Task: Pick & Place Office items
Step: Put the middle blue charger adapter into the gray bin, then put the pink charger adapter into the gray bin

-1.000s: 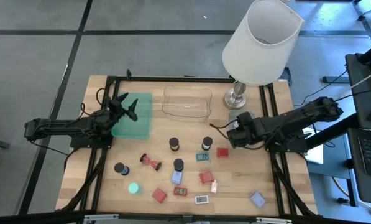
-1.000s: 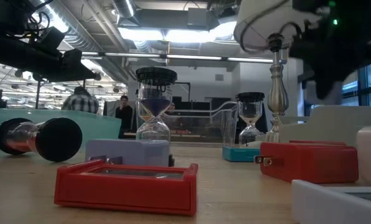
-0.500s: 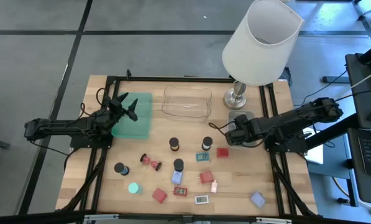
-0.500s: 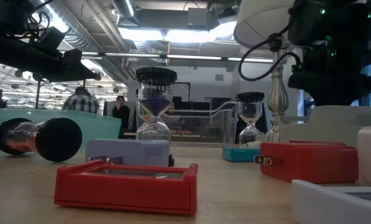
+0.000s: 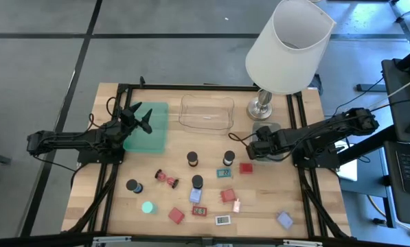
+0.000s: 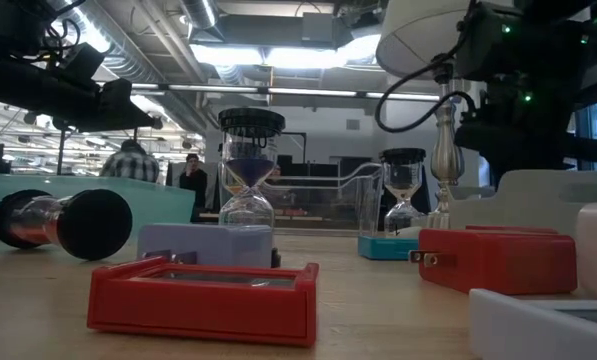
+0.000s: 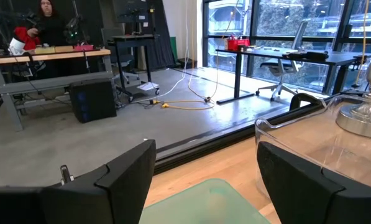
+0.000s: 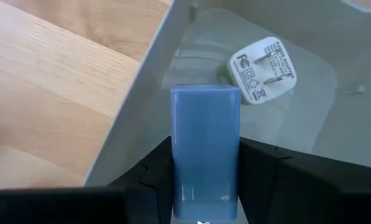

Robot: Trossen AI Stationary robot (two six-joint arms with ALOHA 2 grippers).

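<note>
Blue block [image 8: 205,144]: smooth hard plastic, judged light, stiff and a little slippery; it is gripped across its narrow sides, low down, which looks the sensible place.
Right gripper [image 8: 204,186]: closed on the blue block, held above the near edge of the grey tray [image 8: 300,134].
Grey tray: one white plug adapter [image 8: 261,70] is seen lying flat inside, prongs up; nothing else can be made out in it.
Left gripper [image 7: 204,180]: fingers spread wide, nothing between them, poised over the green tray [image 5: 147,127].
Green tray: no item is seen in it.
Clear tray [image 5: 206,113]: appears to hold nothing, though its see-through walls make this hard to confirm.
Other items: black cylinders, red blocks and flat labelled pieces are left scattered on the table [image 5: 301,213], outside the trays.
Handling risk: a block this slick may twist if pinched near one end.
</note>
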